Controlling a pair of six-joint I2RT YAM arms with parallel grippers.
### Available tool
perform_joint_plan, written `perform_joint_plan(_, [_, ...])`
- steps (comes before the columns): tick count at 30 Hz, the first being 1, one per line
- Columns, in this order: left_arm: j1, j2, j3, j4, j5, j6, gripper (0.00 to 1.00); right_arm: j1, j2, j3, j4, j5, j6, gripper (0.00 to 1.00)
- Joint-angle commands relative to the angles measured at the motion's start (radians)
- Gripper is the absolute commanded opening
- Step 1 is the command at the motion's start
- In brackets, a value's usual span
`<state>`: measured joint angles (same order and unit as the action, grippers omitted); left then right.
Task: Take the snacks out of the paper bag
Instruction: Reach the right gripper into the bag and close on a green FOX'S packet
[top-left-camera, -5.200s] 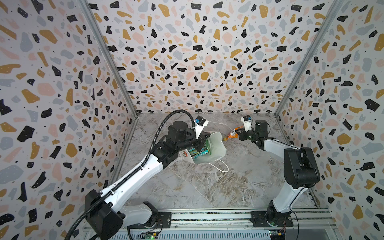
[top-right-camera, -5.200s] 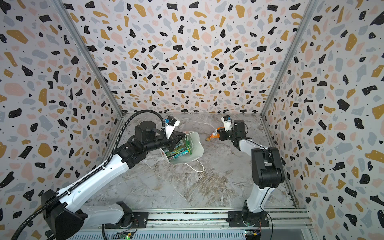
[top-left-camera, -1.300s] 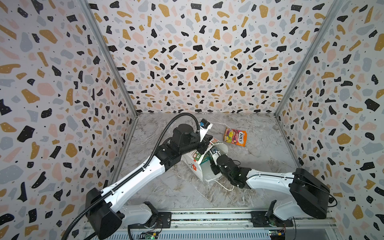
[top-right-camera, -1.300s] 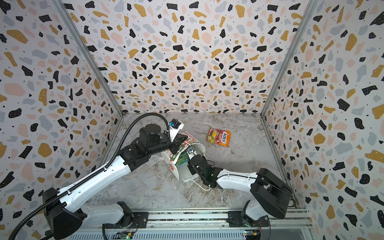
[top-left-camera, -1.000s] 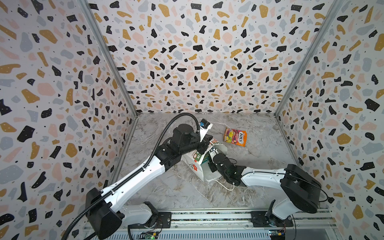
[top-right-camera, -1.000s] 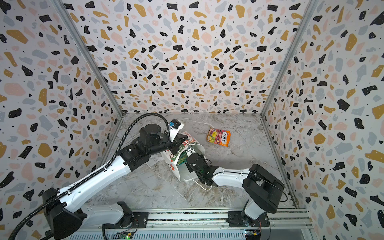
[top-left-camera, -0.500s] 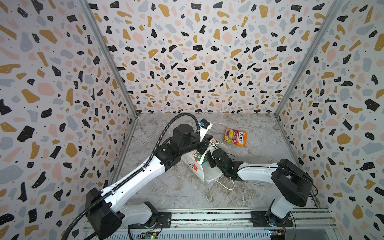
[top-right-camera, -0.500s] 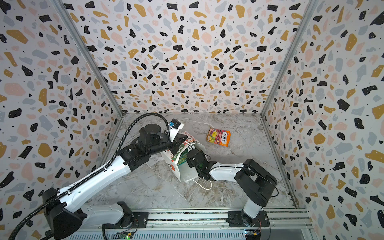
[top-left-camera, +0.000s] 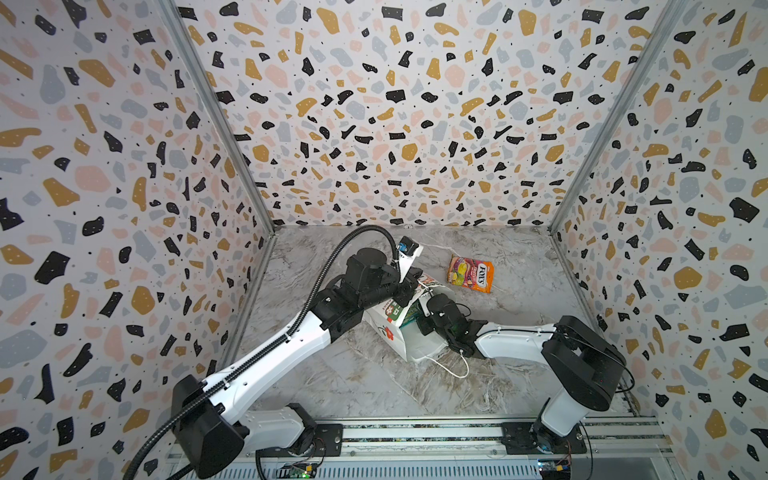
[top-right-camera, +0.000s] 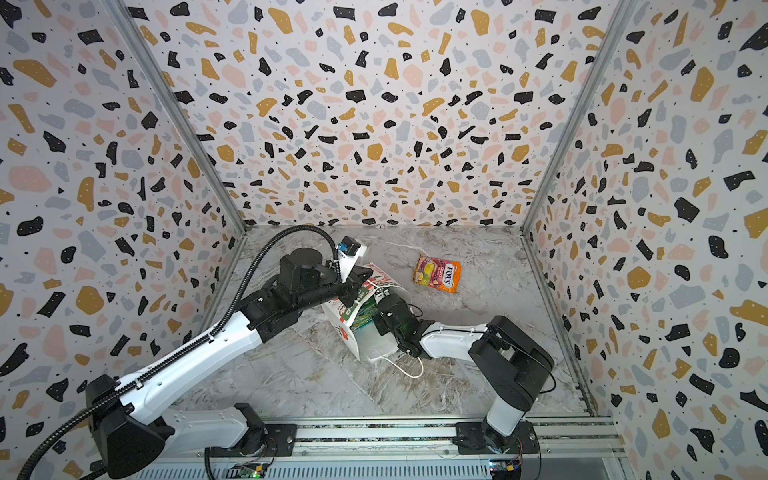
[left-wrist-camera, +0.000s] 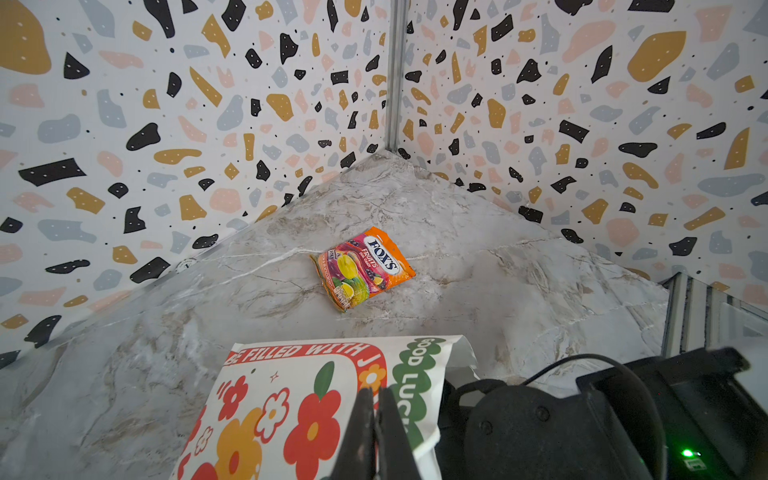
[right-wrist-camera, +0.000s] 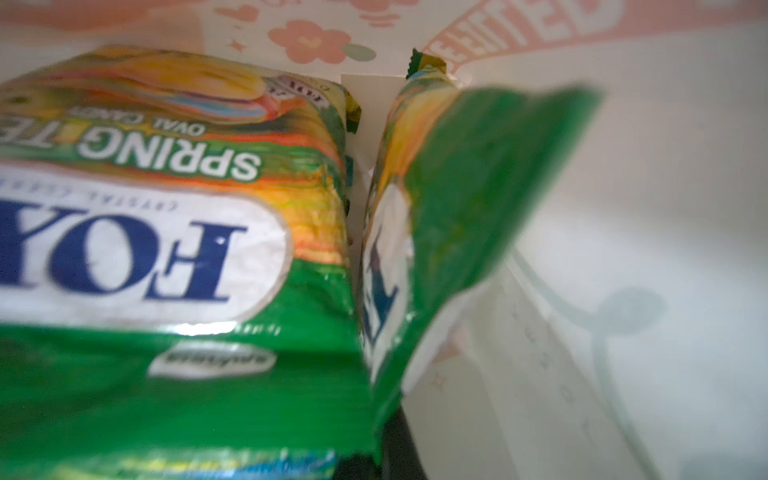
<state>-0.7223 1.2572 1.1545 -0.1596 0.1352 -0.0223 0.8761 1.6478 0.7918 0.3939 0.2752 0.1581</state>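
Marble tabletop (top-left-camera: 519, 374) with orange-pink packet (top-left-camera: 470, 274) and tilted paper bag (top-left-camera: 419, 345).

Robot lab test cell. Shown by: terrazzo-print panel walls (top-left-camera: 374, 104) on 3 sides, held w/ bare alu corner posts (top-left-camera: 222, 124); marble-look worktop (top-left-camera: 353, 386); left arm (top-left-camera: 274, 351) & right arm (top-left-camera: 515, 338), white/black, bolted to a metal rail (top-left-camera: 415, 434) at front edge; exposed circuit board (top-left-camera: 300, 472) & wires below.

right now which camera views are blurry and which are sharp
Right wrist view: inside the paper bag, soft all over, the green packets blurriest nearest the lens. Left wrist view: crisp, lettering on the orange packet readable. Both top views: sharp and evenly lit.
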Motion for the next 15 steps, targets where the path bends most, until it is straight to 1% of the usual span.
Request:
perform_joint_plan(1, [-0.003,0.014,0.029,0.008,-0.038,-0.01,0.0,0.003,-0.085,-0.029,-0.01,-0.042,-0.015,0.0])
perform_joint_plan(6, [-0.003,0.019,0.03,0.006,-0.039,-0.01,0.0,0.007,-0.155,-0.072,-0.039,-0.056,-0.022,0.0])
perform_joint_plan(15, [-0.003,0.025,0.03,0.005,-0.046,-0.013,0.0,0.03,-0.315,-0.107,-0.163,-0.086,-0.051,0.0])
